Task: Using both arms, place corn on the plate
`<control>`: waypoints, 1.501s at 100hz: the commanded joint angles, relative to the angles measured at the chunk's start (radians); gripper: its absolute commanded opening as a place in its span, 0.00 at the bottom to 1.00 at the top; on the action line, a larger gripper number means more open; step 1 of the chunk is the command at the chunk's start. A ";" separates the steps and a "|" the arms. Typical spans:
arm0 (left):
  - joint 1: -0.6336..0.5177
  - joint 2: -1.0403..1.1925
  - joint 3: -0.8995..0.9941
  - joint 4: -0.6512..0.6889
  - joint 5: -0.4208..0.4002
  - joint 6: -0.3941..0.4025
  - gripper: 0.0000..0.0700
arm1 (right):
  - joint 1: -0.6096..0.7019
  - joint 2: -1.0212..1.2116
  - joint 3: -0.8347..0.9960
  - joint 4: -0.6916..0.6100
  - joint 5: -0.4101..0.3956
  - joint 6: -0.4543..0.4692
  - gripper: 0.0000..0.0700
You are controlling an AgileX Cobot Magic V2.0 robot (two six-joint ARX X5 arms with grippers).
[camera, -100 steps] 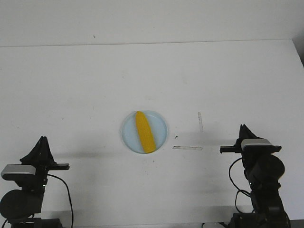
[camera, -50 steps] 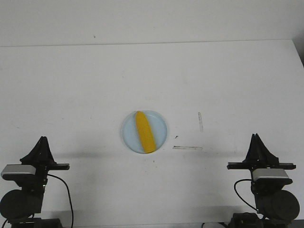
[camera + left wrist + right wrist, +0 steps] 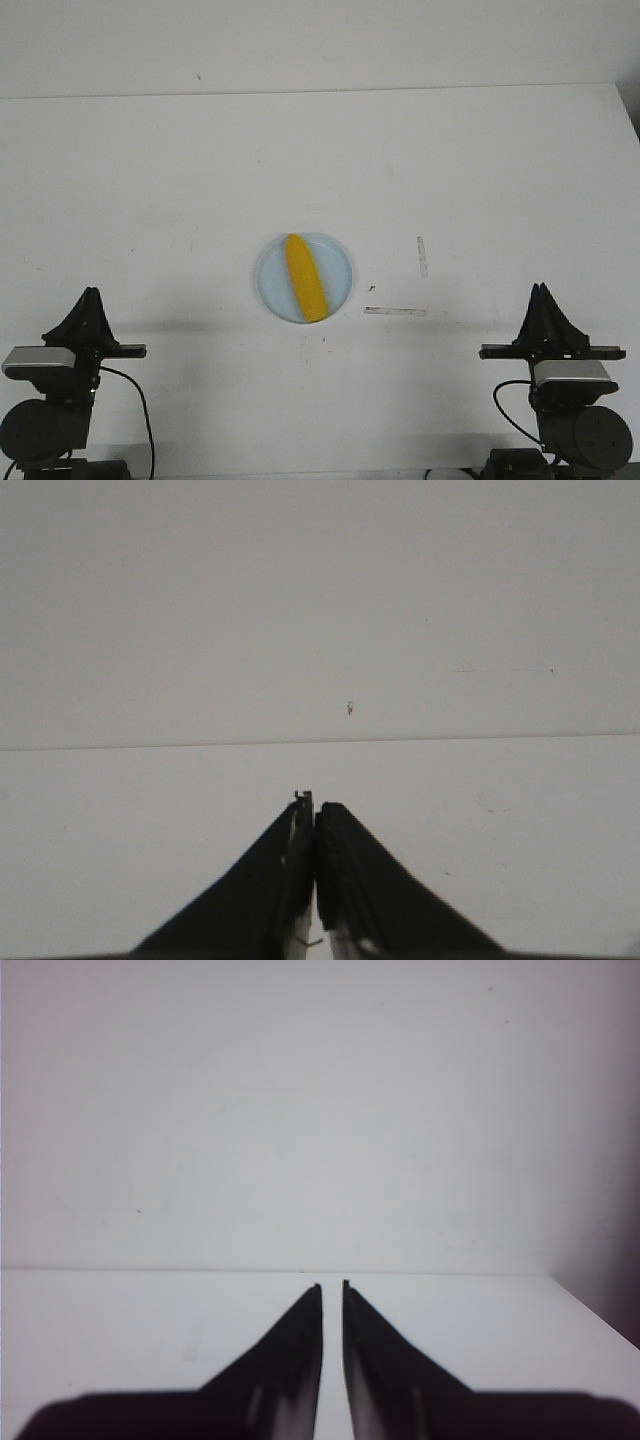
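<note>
On plate, corn tip points away.

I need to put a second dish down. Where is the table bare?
Bare table lies beyond the plate, and on either side of it, toward the left gripper and right gripper. The corn fills the plate's middle.
</note>
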 commanded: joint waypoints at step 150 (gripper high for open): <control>-0.026 -0.226 -0.344 0.051 -0.023 -0.077 0.00 | 0.001 -0.002 0.000 0.010 0.000 -0.004 0.05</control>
